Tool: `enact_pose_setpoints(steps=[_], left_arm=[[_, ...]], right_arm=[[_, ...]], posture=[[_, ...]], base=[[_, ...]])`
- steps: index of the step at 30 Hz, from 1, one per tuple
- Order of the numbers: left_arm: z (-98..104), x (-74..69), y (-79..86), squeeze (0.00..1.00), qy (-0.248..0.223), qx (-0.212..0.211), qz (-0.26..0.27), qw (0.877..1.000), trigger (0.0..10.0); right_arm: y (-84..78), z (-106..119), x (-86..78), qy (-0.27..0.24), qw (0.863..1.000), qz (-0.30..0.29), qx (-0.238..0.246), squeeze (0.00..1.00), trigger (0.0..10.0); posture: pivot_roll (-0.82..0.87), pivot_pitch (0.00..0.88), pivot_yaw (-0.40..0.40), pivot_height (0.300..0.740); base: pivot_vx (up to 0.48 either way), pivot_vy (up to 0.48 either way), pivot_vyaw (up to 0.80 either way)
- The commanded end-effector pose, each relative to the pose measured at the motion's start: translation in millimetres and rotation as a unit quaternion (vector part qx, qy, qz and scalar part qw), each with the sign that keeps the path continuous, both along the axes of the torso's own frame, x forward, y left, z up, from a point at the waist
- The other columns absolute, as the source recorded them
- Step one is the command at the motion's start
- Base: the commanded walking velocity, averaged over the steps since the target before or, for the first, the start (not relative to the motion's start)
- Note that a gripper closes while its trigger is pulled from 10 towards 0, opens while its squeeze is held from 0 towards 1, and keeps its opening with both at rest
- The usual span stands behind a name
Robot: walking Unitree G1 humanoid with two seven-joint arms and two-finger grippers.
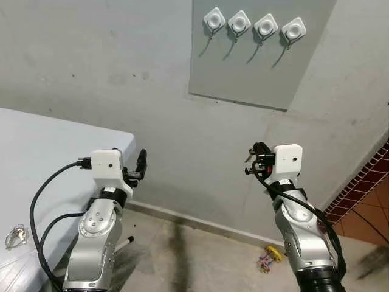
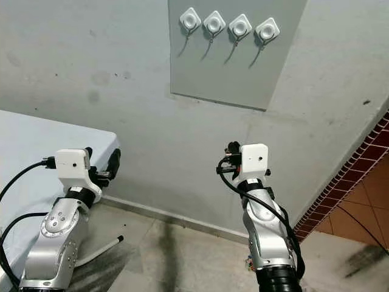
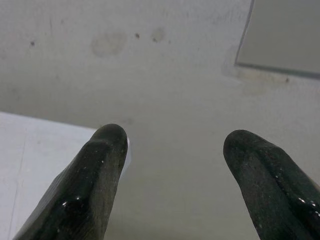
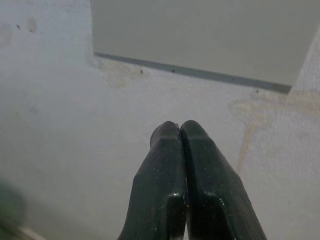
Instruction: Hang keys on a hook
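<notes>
A small bunch of silver metal keys on a ring (image 1: 14,236) lies near the front-left corner of the pale grey worktop (image 1: 42,152), not yet picked up. The left pincer (image 1: 141,164), its black fingers spread apart and empty, hovers past the worktop's right edge, so the keys sit behind and to its left; this arm is clearly the nearer one. The right pincer (image 1: 254,159) is pressed closed on nothing, pointed at the wall below the grey panel (image 1: 255,61) carrying four white square hooks (image 1: 254,27). Those hooks are well above both pincers.
</notes>
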State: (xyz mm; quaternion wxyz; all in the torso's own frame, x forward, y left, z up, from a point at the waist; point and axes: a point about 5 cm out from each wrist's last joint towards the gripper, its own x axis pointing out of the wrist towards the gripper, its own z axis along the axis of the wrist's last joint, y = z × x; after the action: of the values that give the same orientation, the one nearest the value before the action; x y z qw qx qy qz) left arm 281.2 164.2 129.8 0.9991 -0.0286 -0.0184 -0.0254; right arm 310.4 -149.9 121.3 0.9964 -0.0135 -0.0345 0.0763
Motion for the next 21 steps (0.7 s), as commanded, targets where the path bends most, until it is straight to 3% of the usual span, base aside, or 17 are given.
enact_pose_setpoints(steps=[1,21], left_arm=[[5.6,-0.7,0.8,0.00,-0.009,-0.001,-0.001,1.000,10.0],[6.4,-2.3,4.3,0.00,-0.008,-0.007,0.008,1.000,10.0]], right_arm=[[2.3,6.1,0.1,-0.010,1.000,0.005,-0.002,0.00,10.0],[4.3,4.7,-1.4,-0.005,1.000,0.012,-0.004,0.00,10.0]], posture=[[-0.08,0.000,-0.013,0.740],[-0.06,0.000,-0.022,0.740]], base=[[0.356,0.000,0.00],[0.349,0.000,0.00]])
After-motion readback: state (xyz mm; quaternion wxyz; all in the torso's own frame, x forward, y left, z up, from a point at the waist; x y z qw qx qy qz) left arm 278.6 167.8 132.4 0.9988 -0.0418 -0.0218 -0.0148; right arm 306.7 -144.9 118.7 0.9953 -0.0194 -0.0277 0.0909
